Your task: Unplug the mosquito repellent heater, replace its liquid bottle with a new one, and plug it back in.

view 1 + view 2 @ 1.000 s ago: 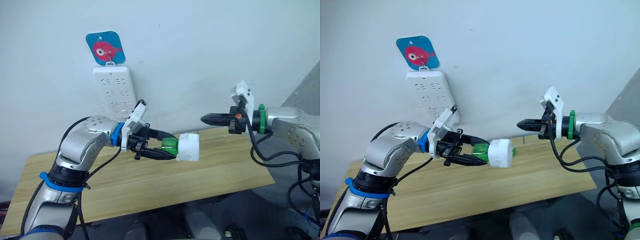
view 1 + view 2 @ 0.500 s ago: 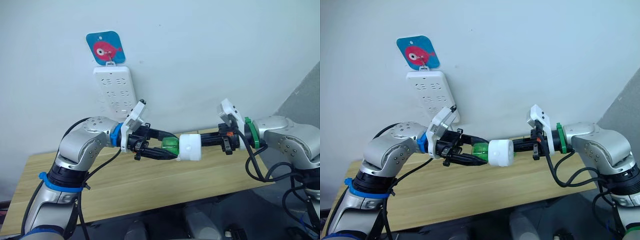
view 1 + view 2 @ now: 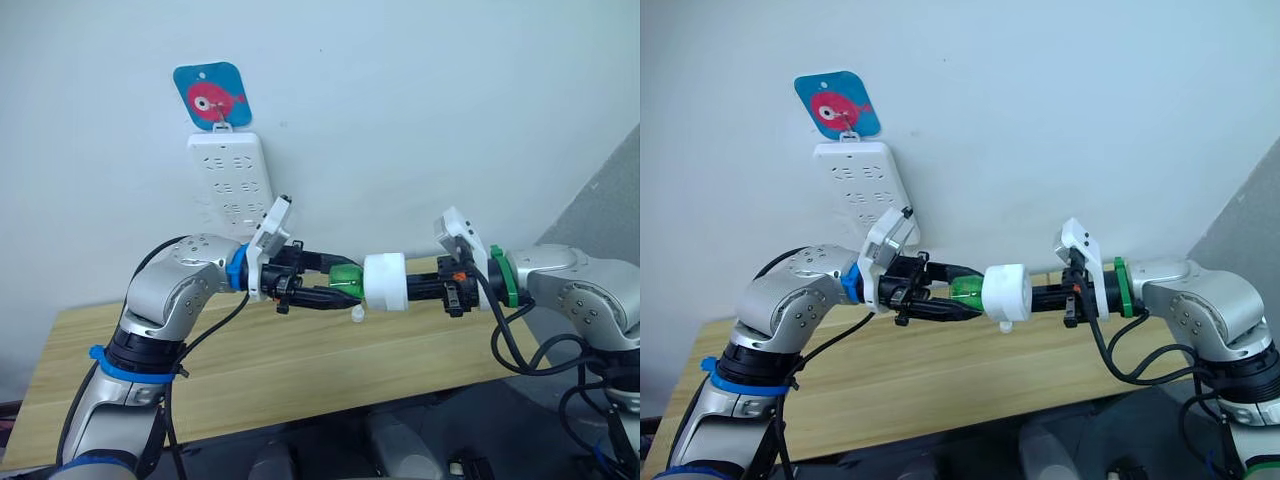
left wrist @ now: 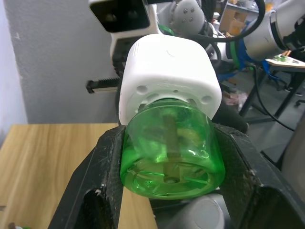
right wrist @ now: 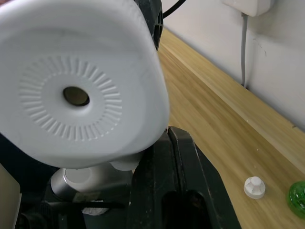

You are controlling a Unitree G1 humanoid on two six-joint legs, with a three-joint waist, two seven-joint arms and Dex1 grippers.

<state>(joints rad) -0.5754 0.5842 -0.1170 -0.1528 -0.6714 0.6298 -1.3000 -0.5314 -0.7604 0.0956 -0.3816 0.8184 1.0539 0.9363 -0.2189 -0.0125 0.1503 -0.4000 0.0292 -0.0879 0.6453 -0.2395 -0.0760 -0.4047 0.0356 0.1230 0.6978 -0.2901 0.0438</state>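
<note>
left gripper clamps the green bottle; right gripper, at the heater's 3 o'clock, grip unclear. bottle removal underway; next, twist apart.

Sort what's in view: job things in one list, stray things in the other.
Job:
heater, on the bottle in the left gripper
green bottle, still in the heater, left gripper shut on it
right gripper at the heater
power strip on the wall
white cap and green piece on the table

Stray:
fish tag
</note>
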